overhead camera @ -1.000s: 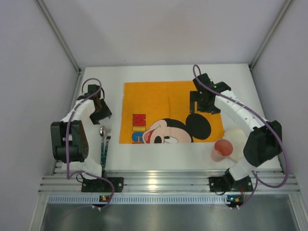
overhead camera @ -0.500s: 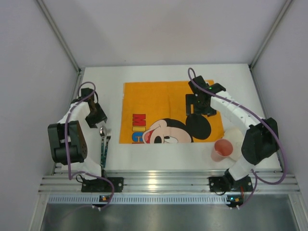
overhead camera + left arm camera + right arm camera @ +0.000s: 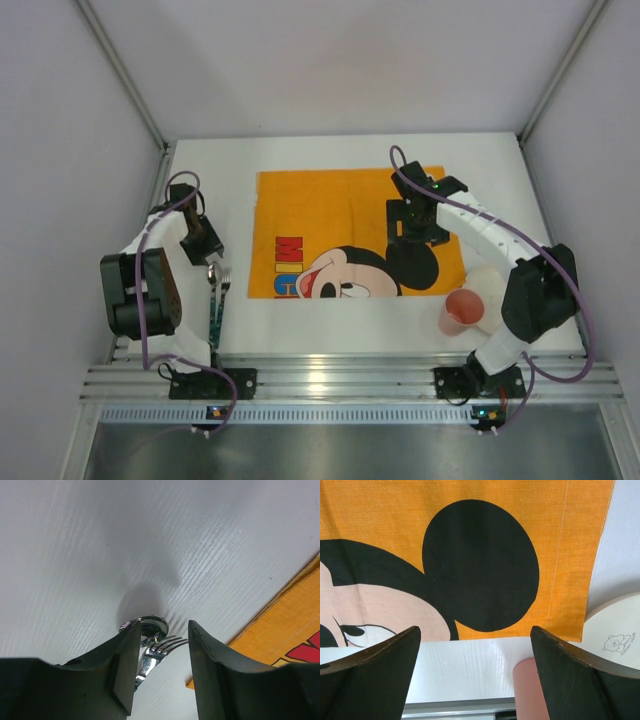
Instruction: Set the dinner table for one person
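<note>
The dinner table [image 3: 330,328] is a white top with an orange Mickey Mouse placemat [image 3: 330,210] at its middle. A spoon [image 3: 212,272] and a fork [image 3: 225,281] lie side by side left of the mat. My left gripper [image 3: 203,243] hovers just behind their heads. In the left wrist view the spoon bowl [image 3: 150,627] and fork tines [image 3: 169,644] show between the half-parted jaws of that gripper [image 3: 162,667], untouched. My right gripper [image 3: 415,222] hangs wide open over the mat's right part, holding nothing. A pink cup [image 3: 461,309] stands beside a white plate [image 3: 492,285] at the right.
The right arm's elbow [image 3: 540,290] hangs over part of the plate. In the right wrist view the cup [image 3: 536,690] and plate rim [image 3: 615,630] sit past the placemat's edge [image 3: 570,625]. Metal rails [image 3: 330,380] run along the near table edge; grey walls close in both sides.
My left gripper has drawn back toward the spoon and fork heads while its jaws narrowed. My right gripper has shifted slightly left over the placemat, still wide open.
</note>
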Available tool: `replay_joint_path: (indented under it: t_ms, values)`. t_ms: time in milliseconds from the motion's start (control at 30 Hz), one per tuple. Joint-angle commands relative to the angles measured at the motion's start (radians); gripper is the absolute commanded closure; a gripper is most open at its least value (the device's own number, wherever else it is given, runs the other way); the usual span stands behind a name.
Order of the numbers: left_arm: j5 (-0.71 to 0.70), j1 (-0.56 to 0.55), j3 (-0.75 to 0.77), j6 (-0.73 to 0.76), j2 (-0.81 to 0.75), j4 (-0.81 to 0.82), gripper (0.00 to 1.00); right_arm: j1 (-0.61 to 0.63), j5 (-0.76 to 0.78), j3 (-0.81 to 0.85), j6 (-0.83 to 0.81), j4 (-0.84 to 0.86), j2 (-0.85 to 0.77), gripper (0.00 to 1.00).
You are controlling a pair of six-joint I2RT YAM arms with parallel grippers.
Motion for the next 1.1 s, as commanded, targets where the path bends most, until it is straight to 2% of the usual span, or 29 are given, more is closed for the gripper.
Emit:
replay_joint_path:
  t_ms: [0, 333, 633, 800, 933, 1067]
  values:
    - [0.011, 0.000, 0.009, 0.003, -0.006, -0.008, 0.52, 0.011, 0.010, 0.001, 0.007, 0.023, -0.013, 0.09]
    - [0.007, 0.000, -0.003, 0.008, 0.020, -0.025, 0.65, 0.013, 0.011, -0.005, 0.004, 0.030, -0.001, 0.10]
    - [0.010, 0.000, 0.007, 0.025, 0.040, -0.056, 0.60, 0.013, 0.010, -0.008, 0.004, 0.034, 0.002, 0.10]
    - [0.010, 0.000, 0.010, 0.031, 0.057, -0.059, 0.62, 0.013, 0.008, -0.013, 0.007, 0.037, 0.005, 0.10]
    - [0.011, 0.002, 0.014, 0.036, 0.074, -0.059, 0.70, 0.014, 0.006, -0.017, 0.011, 0.040, 0.006, 0.11]
    - [0.011, 0.000, 0.018, 0.040, 0.083, -0.059, 0.87, 0.016, 0.006, -0.019, 0.014, 0.043, 0.010, 0.11]
